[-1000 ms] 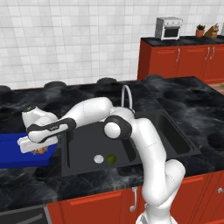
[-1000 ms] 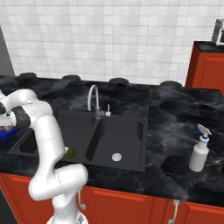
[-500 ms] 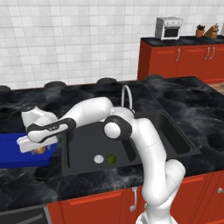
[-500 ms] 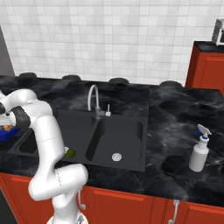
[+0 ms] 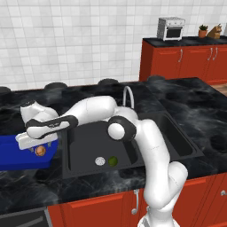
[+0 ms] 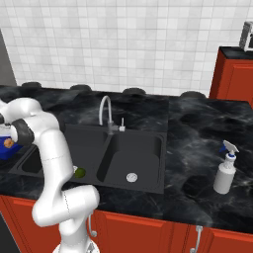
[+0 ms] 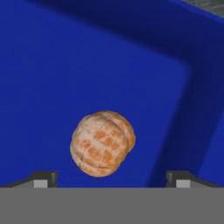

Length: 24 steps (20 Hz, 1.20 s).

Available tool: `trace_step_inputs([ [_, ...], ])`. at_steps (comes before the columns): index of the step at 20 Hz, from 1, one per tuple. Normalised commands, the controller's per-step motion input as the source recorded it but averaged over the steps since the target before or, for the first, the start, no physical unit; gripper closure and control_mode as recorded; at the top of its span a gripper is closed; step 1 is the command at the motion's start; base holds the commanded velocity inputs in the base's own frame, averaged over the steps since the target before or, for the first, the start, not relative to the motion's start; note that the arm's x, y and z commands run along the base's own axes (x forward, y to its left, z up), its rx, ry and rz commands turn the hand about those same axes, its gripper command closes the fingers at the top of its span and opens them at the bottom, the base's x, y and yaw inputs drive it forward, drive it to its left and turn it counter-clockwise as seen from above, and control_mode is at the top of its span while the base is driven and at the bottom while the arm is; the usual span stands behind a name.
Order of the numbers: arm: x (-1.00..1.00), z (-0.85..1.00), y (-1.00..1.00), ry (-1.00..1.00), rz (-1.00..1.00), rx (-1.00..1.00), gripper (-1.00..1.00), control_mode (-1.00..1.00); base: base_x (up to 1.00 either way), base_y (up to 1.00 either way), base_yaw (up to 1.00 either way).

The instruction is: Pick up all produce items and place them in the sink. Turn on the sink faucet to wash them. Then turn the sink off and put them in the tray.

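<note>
The tan-brown lumpy produce piece [image 7: 102, 143] lies on the floor of the bright blue tray [image 7: 65, 78], with a gap to each fingertip. My gripper [image 7: 111, 179] hangs open just above it. From the left base view the gripper [image 5: 37, 146] hovers over the tray [image 5: 15, 155] at the far left, the tan piece [image 5: 40, 150] right under it. The dark green ball [image 5: 113, 161] rests in the left basin of the black sink [image 5: 177, 133], beside its silver drain [image 5: 100, 161]. The silver gooseneck faucet [image 5: 128, 95] stands behind the basins. No water shows.
A white spray bottle [image 6: 225, 170] stands on the black counter right of the sink [image 6: 133, 158]. Red cabinets with a small toaster oven [image 5: 171, 28] rise at the back right. The arm stretches low across the left basin toward the tray [image 6: 6, 150].
The jaws have spread wide and let go of the tan piece, which now lies free in the tray. The arm has hardly moved.
</note>
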Motion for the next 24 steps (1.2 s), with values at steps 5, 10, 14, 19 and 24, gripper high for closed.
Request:
trace_step_inputs([
  [5,-0.11,0.37,0.0,-0.01,0.0,0.0,-1.0,-1.0,0.0,0.0,0.0],
  [10,-0.15,0.32,-0.03,-0.03,0.0,0.0,-1.0,-1.0,0.0,0.0,0.0],
  [14,-0.1,0.29,-0.15,-0.01,0.0,0.0,-1.0,-1.0,0.0,0.0,0.0],
  [19,-0.05,0.26,-0.23,0.0,0.0,0.0,-1.0,-1.0,0.0,0.0,0.0],
  [24,-0.01,0.2,-0.35,0.0,0.0,0.0,-1.0,-1.0,0.0,0.0,0.0],
])
